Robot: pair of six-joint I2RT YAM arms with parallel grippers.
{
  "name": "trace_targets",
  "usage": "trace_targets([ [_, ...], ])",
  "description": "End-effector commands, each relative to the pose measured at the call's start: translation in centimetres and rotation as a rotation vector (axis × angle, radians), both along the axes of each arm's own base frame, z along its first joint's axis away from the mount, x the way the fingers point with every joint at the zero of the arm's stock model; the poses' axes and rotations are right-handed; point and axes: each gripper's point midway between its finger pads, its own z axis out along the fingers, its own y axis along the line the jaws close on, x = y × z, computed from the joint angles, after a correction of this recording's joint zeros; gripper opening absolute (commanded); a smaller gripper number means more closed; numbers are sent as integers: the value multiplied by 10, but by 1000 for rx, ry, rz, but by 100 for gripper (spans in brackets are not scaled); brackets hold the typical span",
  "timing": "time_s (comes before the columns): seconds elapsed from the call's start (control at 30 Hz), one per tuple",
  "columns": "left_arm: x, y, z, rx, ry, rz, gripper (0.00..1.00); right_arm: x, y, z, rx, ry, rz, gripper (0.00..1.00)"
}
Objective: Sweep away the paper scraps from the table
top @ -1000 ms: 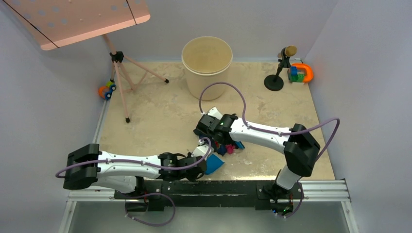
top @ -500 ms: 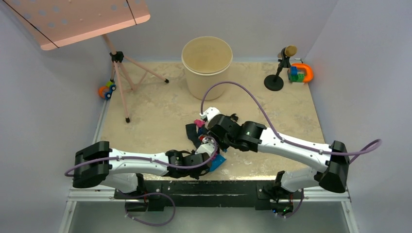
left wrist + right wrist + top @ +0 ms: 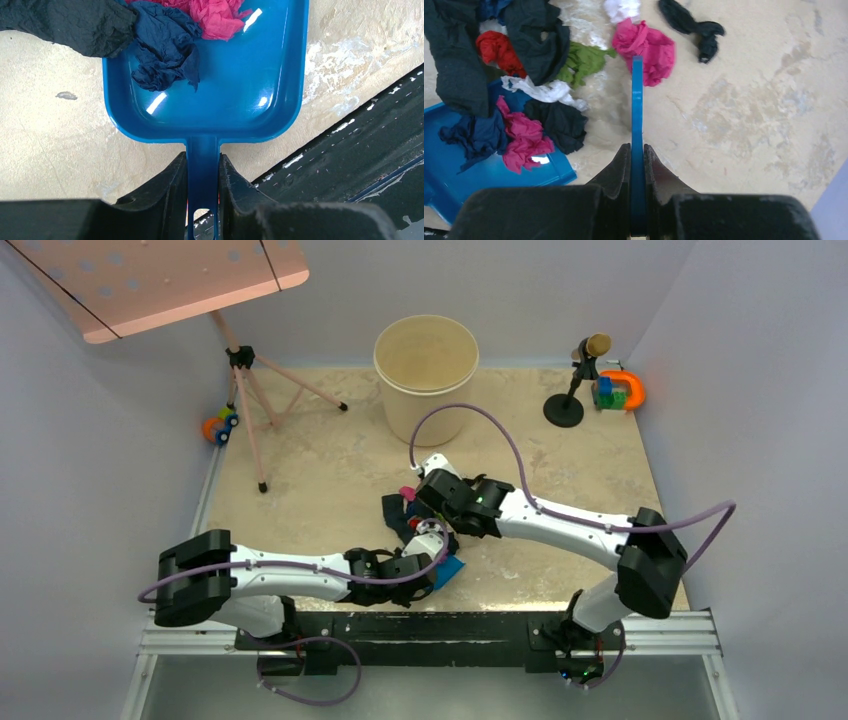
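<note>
The crumpled paper scraps [image 3: 581, 60] lie bunched at the mouth of the shallow blue plastic dustpan [image 3: 225, 90], on the beige marble-patterned table [image 3: 749, 100] near its front edge. A dark blue scrap [image 3: 165, 45] and a pink one [image 3: 217, 15] sit inside the pan, and a black one [image 3: 65, 22] drapes over its left rim. Just outside the lip lie a green piece, a red one [image 3: 499, 50], a white strip [image 3: 544, 91] and more black. A bright pink wad [image 3: 646, 47] lies at the far tip of my brush, and a thin black scrap [image 3: 696, 25] lies apart, farther out.

My left gripper [image 3: 202, 165] is clamped on the dustpan's handle, with the pan flat on the table beside the black metal rail [image 3: 350, 165]. My right gripper [image 3: 637, 150] pinches the small blue hand brush [image 3: 637, 100], which shows edge-on as a narrow strip pointing away from me.

Farther back stands a round cream bucket [image 3: 426, 375].
</note>
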Motion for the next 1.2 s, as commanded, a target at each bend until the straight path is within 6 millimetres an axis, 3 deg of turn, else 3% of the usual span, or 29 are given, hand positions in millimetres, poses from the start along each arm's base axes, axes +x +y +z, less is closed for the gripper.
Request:
trace_targets([
  [0.0, 8, -9, 10, -36, -31, 27, 0, -7, 33, -18, 61, 52, 160, 0],
  [0.07, 8, -8, 9, -38, -32, 35, 0, -27, 53, -21, 164, 139, 262, 0],
  [0.17, 9, -7, 8, -47, -33, 43, 0, -52, 72, -11, 282, 226, 404, 0],
  [0.27, 9, -7, 8, -48, -34, 44, 0, -77, 81, 2, 353, 304, 524, 0],
  [0.4, 10, -6, 8, -50, -40, 48, 0, -82, 74, 13, 371, 314, 525, 0],
  [0.63, 11, -7, 10, -34, -64, 30, 0, -47, 25, 34, 341, 224, 267, 0],
  [0.83, 15, -5, 23, -50, -119, 22, 0, -26, -21, 73, 367, 37, 47, 0],
  [0.97, 19, -6, 41, -28, -168, 14, 0, -15, -55, 89, 366, -89, -117, 0],
  [1.17, 20, -18, 84, -121, -189, -1, 0, -13, -98, 101, 404, -218, -312, 0],
])
